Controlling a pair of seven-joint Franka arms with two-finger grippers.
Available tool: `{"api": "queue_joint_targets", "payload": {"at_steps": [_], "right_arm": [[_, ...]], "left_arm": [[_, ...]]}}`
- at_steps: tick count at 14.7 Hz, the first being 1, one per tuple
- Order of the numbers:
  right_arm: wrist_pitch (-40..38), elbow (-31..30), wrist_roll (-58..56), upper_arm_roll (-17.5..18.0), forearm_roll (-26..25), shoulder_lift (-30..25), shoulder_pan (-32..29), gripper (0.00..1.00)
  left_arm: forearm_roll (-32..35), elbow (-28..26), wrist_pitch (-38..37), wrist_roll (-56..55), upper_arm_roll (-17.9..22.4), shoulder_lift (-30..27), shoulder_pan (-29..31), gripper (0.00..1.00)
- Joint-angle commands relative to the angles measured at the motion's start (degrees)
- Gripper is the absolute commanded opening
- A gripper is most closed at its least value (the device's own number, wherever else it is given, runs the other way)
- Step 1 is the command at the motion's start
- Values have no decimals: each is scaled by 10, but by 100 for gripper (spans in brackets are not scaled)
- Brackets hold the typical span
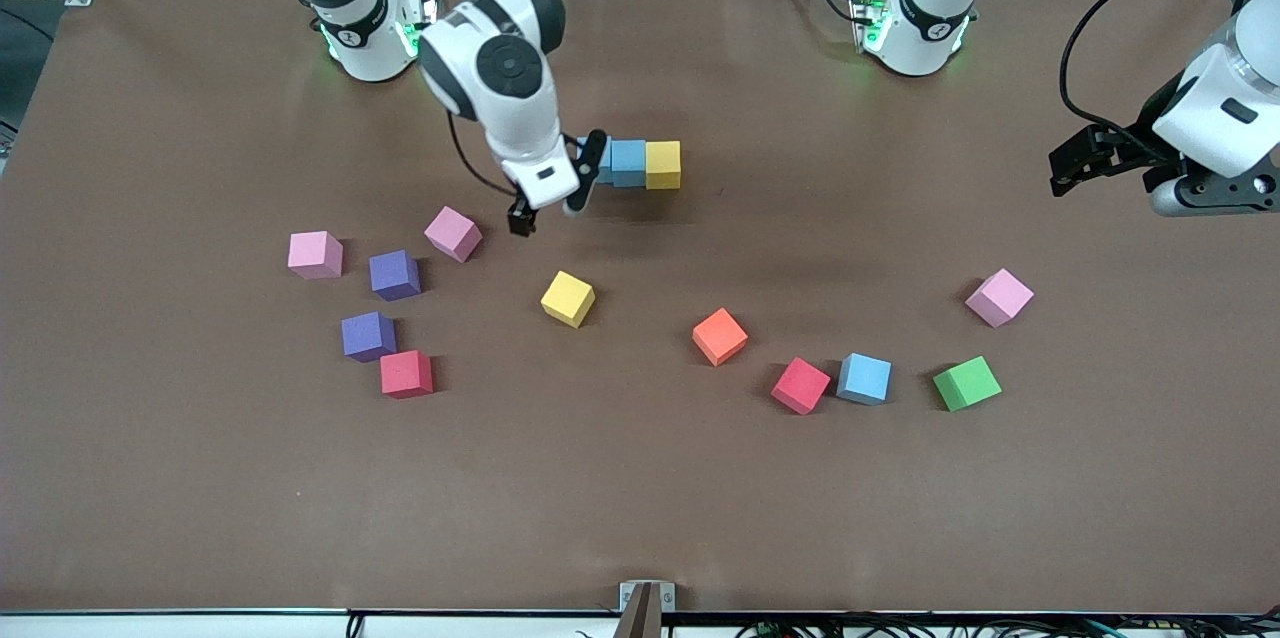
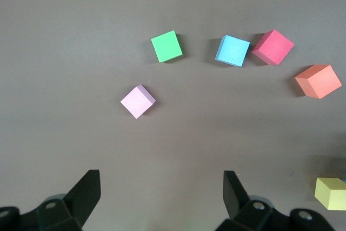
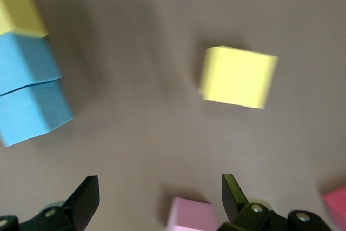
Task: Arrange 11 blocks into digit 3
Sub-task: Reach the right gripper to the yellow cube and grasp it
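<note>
**A:** Take the loose yellow block (image 1: 568, 298) as your landmark. Closest to the front camera, and nearer to it than that block, you have a red block (image 1: 406, 373) toward the right arm's end of the desk (image 1: 640, 498), then another red one (image 1: 801, 385), a light blue one (image 1: 864, 378) and the green block (image 1: 966, 383) toward the left arm's end.

**B:** And level with the yellow one?

**A:** The orange block (image 1: 719, 336) sits a little nearer the camera than it. The two purple blocks (image 1: 394, 275) lie toward the right arm's end.

**B:** Where does the row stand?

**A:** Farther from the camera than your landmark: the started bar (image 1: 640, 164) shows light blue beside yellow, touching, its long axis running between the two ends of the desk. A third block at its end is mostly hidden by the arm.

**B:** Which pincer should you send?

**A:** The right pincer (image 1: 545, 213), I'd judge. It hangs spread wide and empty just off the bar's end, and the landmark lies just camera-ward of it. The left pincer (image 1: 1075, 163) waits, also wide and empty, high over the desk well away.
</note>
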Motion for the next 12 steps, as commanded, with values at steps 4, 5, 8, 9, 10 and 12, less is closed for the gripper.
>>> {"api": "queue_joint_targets", "payload": {"at_steps": [4,5,8,9,10,12], "right_arm": [[7,129,53,10,1,112,-30,100],[7,146,71,10,1,127,-30,100],[7,186,130,10,1,165,-30,100],[7,195,134,10,1,174,-30,100],[8,201,135,10,0,181,-31,100],[10,209,135,10,-3,195,-31,100]], "left_arm": [[-8,10,3,-2,0,5,1,100],[-8,10,3,-1,0,5,1,100],[-8,10,3,-2,0,5,0,100],[-8,10,3,-2,0,5,0,100],[-8,10,3,-2,0,5,0,100],[-8,10,3,-2,0,5,0,100]]}}
